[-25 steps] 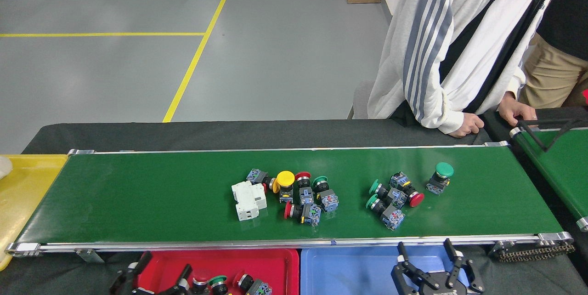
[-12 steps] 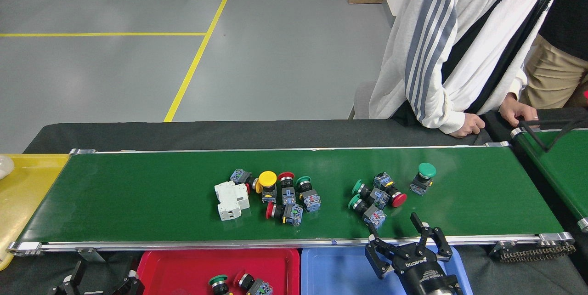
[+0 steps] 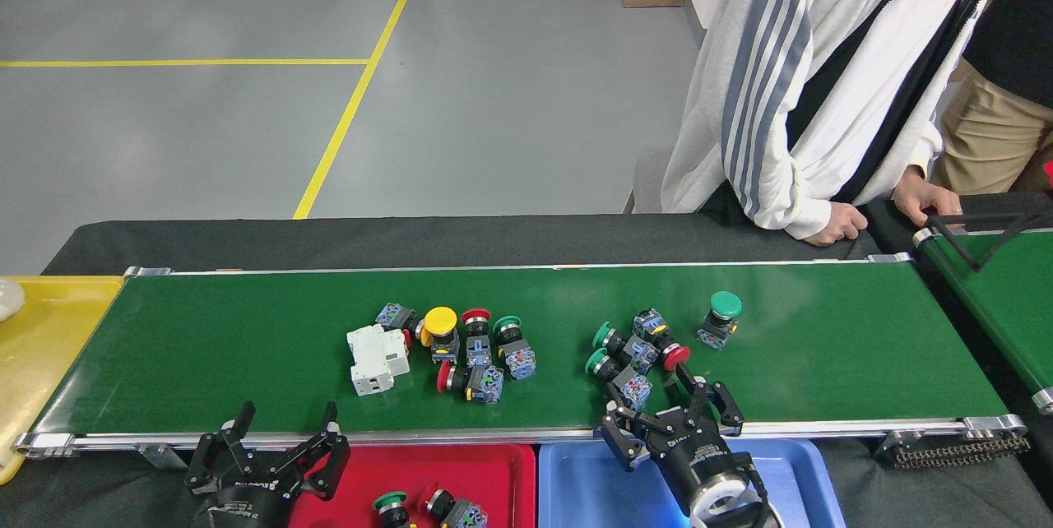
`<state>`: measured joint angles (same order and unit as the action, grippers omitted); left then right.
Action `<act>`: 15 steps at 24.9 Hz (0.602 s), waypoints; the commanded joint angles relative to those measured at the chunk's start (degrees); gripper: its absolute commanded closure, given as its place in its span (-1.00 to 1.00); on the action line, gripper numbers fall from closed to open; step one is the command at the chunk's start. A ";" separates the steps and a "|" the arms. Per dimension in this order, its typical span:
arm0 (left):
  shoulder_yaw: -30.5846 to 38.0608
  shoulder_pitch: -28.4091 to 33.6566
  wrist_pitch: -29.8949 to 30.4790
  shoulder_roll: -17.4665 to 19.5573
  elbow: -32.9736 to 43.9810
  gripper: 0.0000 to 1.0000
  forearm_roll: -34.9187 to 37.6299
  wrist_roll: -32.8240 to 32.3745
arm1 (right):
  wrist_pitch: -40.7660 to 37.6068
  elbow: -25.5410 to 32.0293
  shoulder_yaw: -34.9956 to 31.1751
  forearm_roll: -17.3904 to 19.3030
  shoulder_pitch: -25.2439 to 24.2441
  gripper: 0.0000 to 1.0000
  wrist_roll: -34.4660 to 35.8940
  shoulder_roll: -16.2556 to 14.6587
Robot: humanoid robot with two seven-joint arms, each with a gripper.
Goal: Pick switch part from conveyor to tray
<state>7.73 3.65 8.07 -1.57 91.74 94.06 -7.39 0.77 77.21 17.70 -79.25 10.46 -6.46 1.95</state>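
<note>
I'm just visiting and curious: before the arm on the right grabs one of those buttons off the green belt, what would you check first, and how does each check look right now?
1. Right gripper open: ok, fingers spread.
2. Target within reach: ok, the near green-capped switch on the conveyor lies just beyond the fingertips.
3. Target free of neighbours: not ok, it sits against the other switches in its cluster.
4. Blue tray has room: ok on the visible part; the arm hides the rest.
5. Person's hand clear of the belt: ok, it rests on the black surface behind.
6. Left gripper out of the way: ok, open by the red tray.
</note>
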 commanded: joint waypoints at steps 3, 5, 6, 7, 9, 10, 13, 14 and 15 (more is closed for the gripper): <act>-0.08 -3.38 -0.24 0.60 -2.79 -1.00 0.15 -0.08 | 0.02 -5.41 0.94 0.15 5.10 -0.97 0.05 2.71; -0.08 -3.73 -0.16 0.78 -3.23 -1.00 0.15 -0.08 | 0.02 -8.22 1.38 0.24 7.21 -0.97 0.13 3.59; -0.17 -3.65 -0.07 0.69 -3.23 -1.00 0.15 -0.08 | 0.02 -9.62 1.38 0.24 8.26 -0.97 0.22 4.12; -0.17 -3.65 -0.07 0.69 -3.23 -1.00 0.24 -0.08 | 0.02 -10.94 1.38 0.24 9.14 -0.97 0.31 4.82; -0.17 -3.82 -0.07 0.69 -4.11 -1.00 0.24 -0.08 | 0.02 -13.84 1.46 0.24 11.25 -0.97 0.49 6.05; -0.17 -4.53 -0.07 0.60 -4.81 -1.00 0.24 -0.08 | 0.02 -15.07 1.64 0.24 12.13 -0.97 0.57 6.58; -0.08 -7.95 -0.24 0.78 -7.98 -1.00 0.24 -0.08 | 0.02 -19.29 4.10 0.24 15.21 -0.61 0.57 7.28; 0.09 -9.18 -0.33 0.87 -9.20 -1.00 0.24 -0.08 | -0.07 -20.35 5.42 0.24 15.99 -0.21 0.57 7.28; 0.09 -10.32 -0.42 0.87 -10.61 -1.00 0.24 -0.08 | -0.15 -21.05 6.65 0.24 16.52 0.24 0.57 7.19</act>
<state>7.66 -5.16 7.94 -1.16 81.71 94.09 -7.68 0.99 56.41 23.33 -79.16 25.45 -6.44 8.78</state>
